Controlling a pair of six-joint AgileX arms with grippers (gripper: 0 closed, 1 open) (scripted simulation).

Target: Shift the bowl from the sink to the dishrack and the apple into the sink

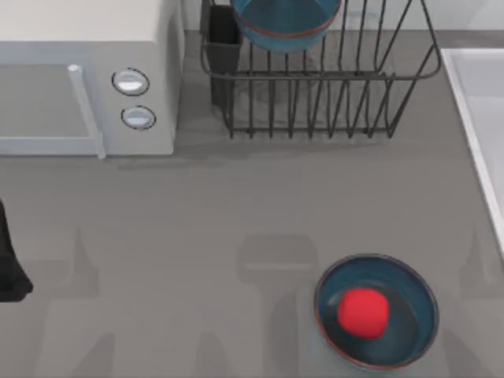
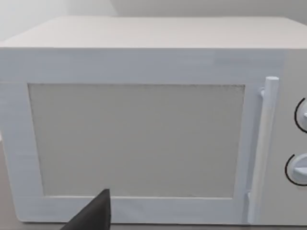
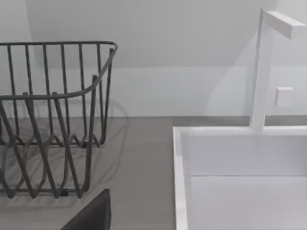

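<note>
Bowl already in the dishrack; apple still to be moved.
Apple is seen in a wider dark-blue bowl near right on the bench, well apart from the sink at the right edge. It should be gripped from above, lifted clear of the rim, carried right. Finger state cannot be told on either arm; left arm parked at left edge.

Matte black left arm; dark wedge-shaped gripper fingers.
</note>
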